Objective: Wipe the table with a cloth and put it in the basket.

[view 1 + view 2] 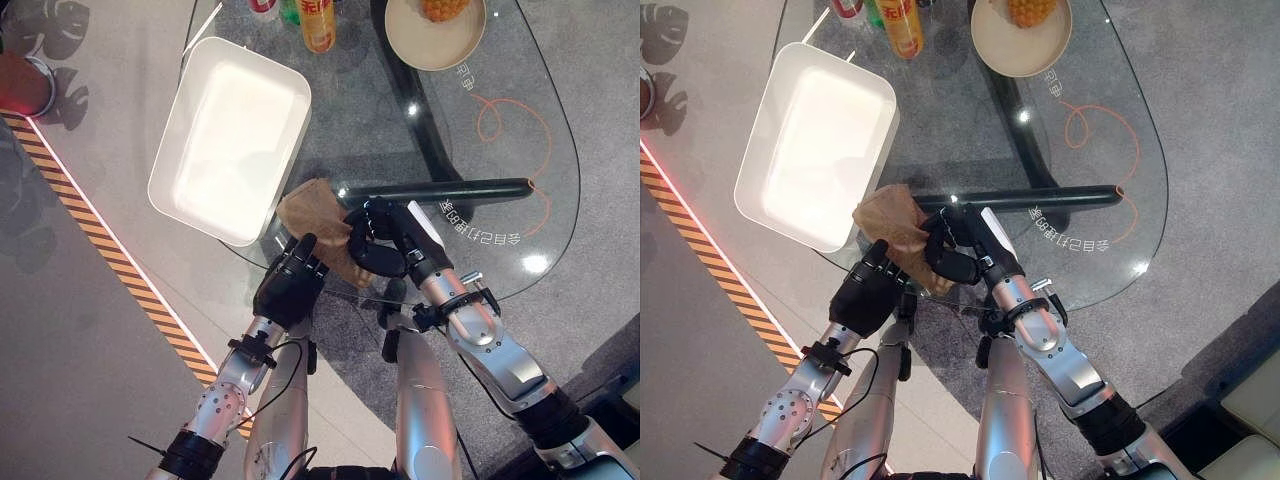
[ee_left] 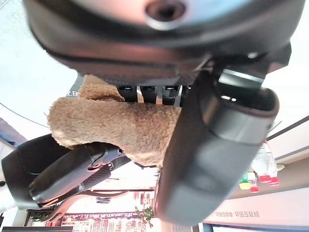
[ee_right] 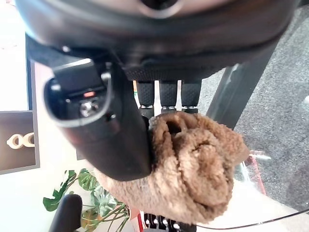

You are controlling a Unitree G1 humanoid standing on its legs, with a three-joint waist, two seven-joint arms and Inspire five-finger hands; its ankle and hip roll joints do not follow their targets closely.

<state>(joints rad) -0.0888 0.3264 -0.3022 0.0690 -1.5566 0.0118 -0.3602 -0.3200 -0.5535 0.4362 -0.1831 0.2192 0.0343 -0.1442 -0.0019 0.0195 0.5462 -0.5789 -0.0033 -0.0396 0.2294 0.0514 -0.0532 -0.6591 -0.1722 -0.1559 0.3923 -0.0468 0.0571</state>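
Observation:
A brown fuzzy cloth (image 1: 305,205) is bunched in the air above the near edge of the glass table (image 1: 400,140). My right hand (image 1: 385,245) has its fingers and thumb curled round the cloth (image 3: 203,164) from the right. From the left, my left hand (image 1: 288,285) has its thumb (image 2: 212,154) and fingers open at the same cloth. The two hands meet at the cloth. The white basket (image 1: 230,140), a shallow rectangular tub, stands empty on the table just beyond the cloth, to the left.
A yellow bottle (image 1: 317,25) and a cream bowl (image 1: 435,40) with orange food stand at the table's far side. A dark bar (image 1: 450,190) runs under the glass by my right hand. Orange-and-black striped tape (image 1: 110,250) crosses the floor to the left.

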